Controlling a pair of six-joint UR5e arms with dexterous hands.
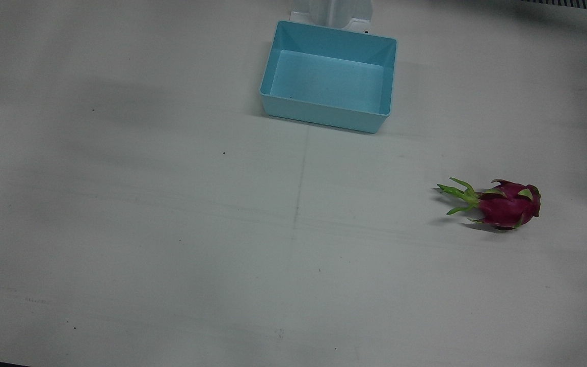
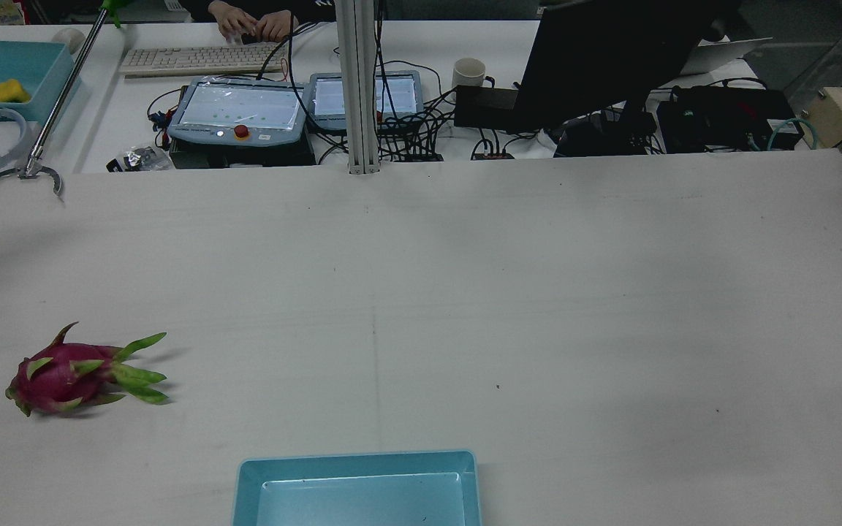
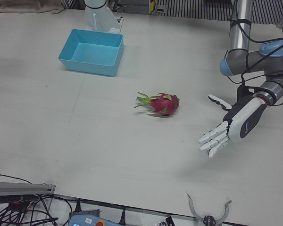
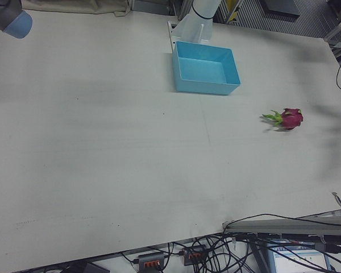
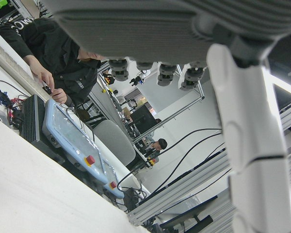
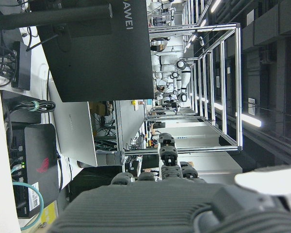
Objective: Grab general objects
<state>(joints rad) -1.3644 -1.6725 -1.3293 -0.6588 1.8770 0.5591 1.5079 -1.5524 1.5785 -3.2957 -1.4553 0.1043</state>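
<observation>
A magenta dragon fruit [image 1: 507, 206] with green leaf tips lies on its side on the white table; it also shows in the rear view [image 2: 63, 376], the left-front view [image 3: 162, 103] and the right-front view [image 4: 290, 118]. My left hand [image 3: 231, 127] is open with its fingers spread. It hovers above the table to the right of the fruit in the left-front view, well apart from it. Its palm, thumb and fingertips fill part of the left hand view. Only the edge of my right hand [image 6: 160, 208] shows, in its own view, which faces away from the table.
An empty light-blue bin [image 1: 324, 114] stands at the robot's side of the table, seen too in the rear view [image 2: 355, 460] and left-front view [image 3: 89, 66]. A grabber tool [image 2: 23, 172] lies at the far left edge. Monitors, pendants and cables sit beyond the far edge.
</observation>
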